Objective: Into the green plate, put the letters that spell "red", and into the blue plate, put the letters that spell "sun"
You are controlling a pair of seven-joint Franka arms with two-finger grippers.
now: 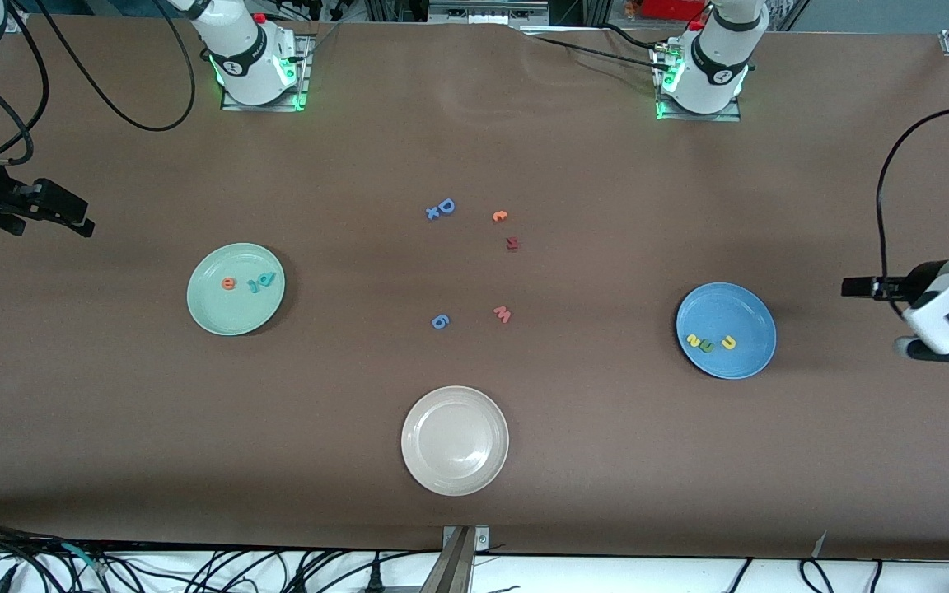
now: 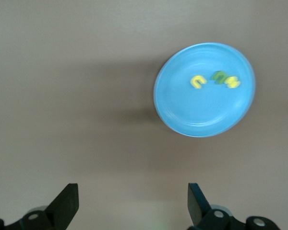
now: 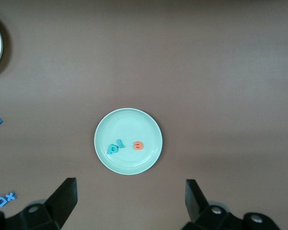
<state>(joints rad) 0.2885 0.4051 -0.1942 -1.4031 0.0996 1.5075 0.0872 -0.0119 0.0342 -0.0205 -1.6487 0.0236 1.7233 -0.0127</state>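
Left gripper released, empty, up beside blue plate holding "sun" letters. Right gripper released, empty (fingers wide), up near green plate holding "red" letters.

The table wears a matt brown sheet, like paper or thin cloth, faintly creased near the arm bases. The green plate, blue plate and white plate look smooth with a soft sheen, like plastic or glazed ware. The letters on the green plate and letters on the blue one look matt and foamy. Both grippers' fingers are matt black plastic. Arm shells are glossy white.
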